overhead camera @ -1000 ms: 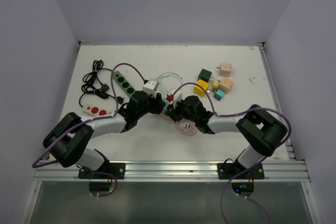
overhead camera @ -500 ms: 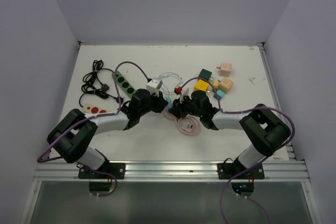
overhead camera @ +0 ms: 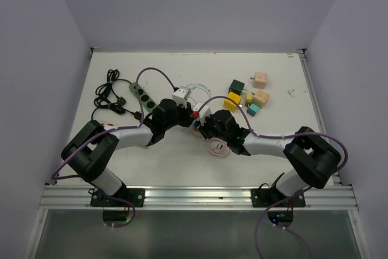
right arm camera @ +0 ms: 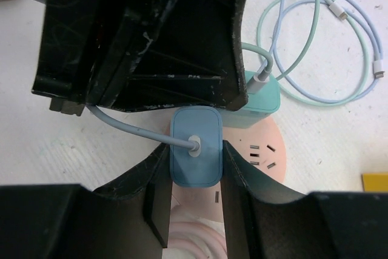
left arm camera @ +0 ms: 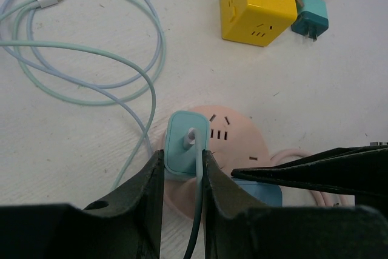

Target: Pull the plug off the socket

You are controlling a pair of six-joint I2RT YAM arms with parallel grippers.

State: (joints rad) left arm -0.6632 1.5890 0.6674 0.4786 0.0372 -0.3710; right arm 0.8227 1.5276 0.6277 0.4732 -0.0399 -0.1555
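left gripper (left arm camera: 182, 171): closed narrow on the mint plug (left arm camera: 185, 147), with one finger pressed to each side of its body
right gripper (right arm camera: 194, 171): clamped on the blue plug (right arm camera: 195, 147), with both fingers seen touching its sides
mint plug: stood upright at the rim of the pink socket (left arm camera: 233, 137); a cable is led out of its top face toward the camera
blue plug: set on the same pink socket, just beside the mint plug; a grey-blue cable is run from its top face off to the left under the left gripper
prongs: hidden on both plugs, so it cannot be told how deep they are seated
pink socket: round, laid flat on the table (overhead camera: 182, 168); slot pairs are seen on its bare face
arms: both are reached in to the middle of the table, and the two grippers are brought almost together over the socket
pink cord (overhead camera: 215, 147): coiled on the near side of the socket
loose cables (left arm camera: 91, 47): mint and lavender loops, spread on the table beyond the socket
yellow cube (left arm camera: 257, 4): placed beyond the socket to the right, with a small teal plug (left arm camera: 309, 19) just beside it
white wrist camera: mounted on the left gripper
green power strip (overhead camera: 142, 94): laid at an angle, left of the white wrist camera
black cable (overhead camera: 109, 94): bunched at the far left
peach cubes (overhead camera: 260, 78): two, at the far right, near a dark green cube (overhead camera: 236, 85)
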